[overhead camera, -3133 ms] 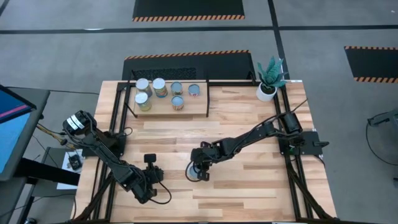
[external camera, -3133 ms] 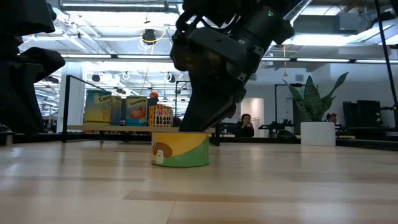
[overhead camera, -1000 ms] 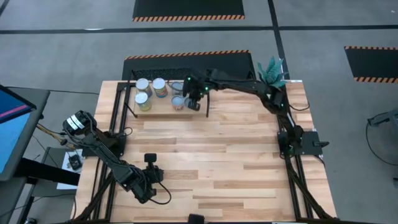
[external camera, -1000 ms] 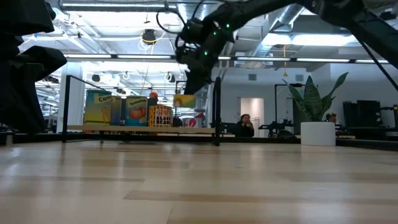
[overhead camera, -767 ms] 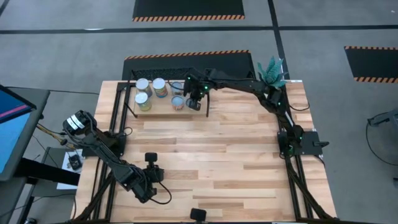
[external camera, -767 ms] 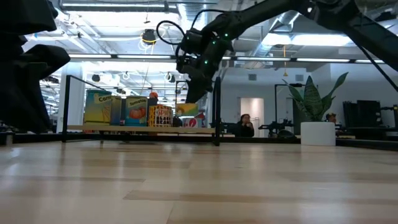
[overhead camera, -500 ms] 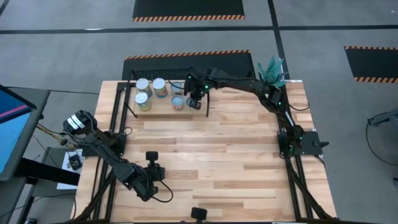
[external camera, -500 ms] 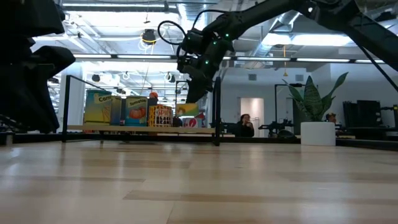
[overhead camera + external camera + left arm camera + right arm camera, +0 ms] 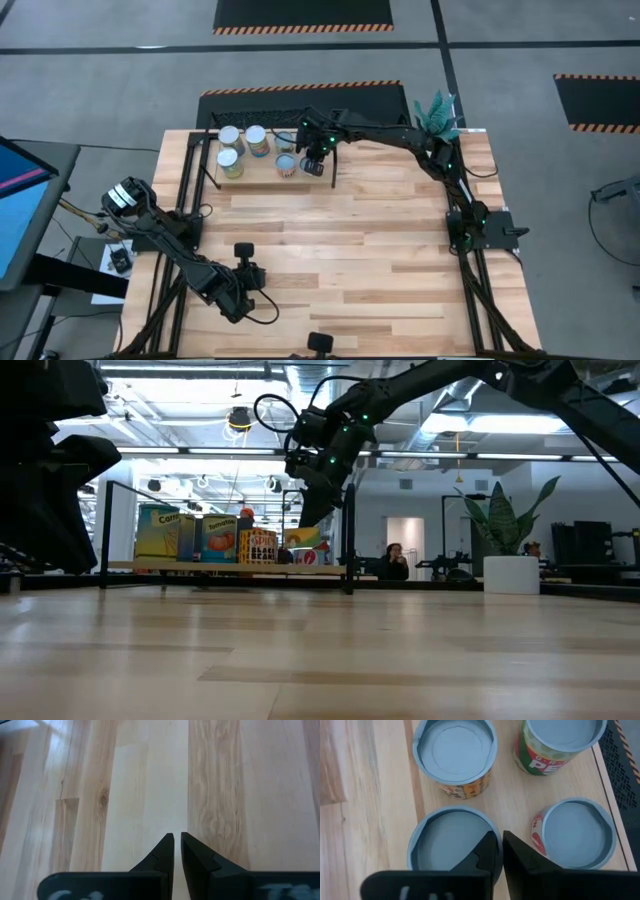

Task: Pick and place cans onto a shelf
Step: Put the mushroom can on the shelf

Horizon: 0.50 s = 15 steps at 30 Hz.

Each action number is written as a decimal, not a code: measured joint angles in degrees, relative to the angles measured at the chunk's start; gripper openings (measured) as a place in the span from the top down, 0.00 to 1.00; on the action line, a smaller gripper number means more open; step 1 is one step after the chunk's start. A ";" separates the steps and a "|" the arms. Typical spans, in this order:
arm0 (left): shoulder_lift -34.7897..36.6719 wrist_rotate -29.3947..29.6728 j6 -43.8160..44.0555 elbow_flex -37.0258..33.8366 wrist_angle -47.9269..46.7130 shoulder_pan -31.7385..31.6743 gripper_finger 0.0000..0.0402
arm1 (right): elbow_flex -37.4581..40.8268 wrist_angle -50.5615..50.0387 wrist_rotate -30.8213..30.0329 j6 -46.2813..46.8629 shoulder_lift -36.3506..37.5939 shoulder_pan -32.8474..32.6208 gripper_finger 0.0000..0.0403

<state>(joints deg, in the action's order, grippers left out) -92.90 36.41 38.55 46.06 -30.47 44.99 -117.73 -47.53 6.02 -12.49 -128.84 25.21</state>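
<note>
the tabletop point(image 9: 360, 230) is pale smooth wood planks with a faint sheen. the cans point(image 9: 454, 750) have dull grey metal lids and glossy printed paper labels. the shelf point(image 9: 330, 172) is light wood.

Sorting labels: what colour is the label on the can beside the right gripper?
Red with white, on the can; right wrist view.

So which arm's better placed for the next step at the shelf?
Right, probably. The right gripper hangs directly over the cans on the shelf, fingers together. The left gripper is shut over bare planks at the table's opposite side, far from them.
</note>
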 joint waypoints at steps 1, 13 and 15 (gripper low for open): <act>0.00 -0.01 0.09 0.00 0.00 0.00 0.94 | 0.00 0.01 0.00 0.02 0.00 0.00 0.88; 0.00 -0.03 0.26 0.00 0.01 0.00 0.94 | 0.00 0.08 -0.04 0.45 0.00 0.02 0.83; 0.00 -0.03 0.26 0.00 0.01 0.00 0.94 | 0.00 0.17 -0.04 0.48 0.00 0.02 0.82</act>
<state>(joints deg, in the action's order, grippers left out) -92.90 36.38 38.81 46.06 -30.46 44.99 -117.73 -47.36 5.98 -12.01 -128.84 25.23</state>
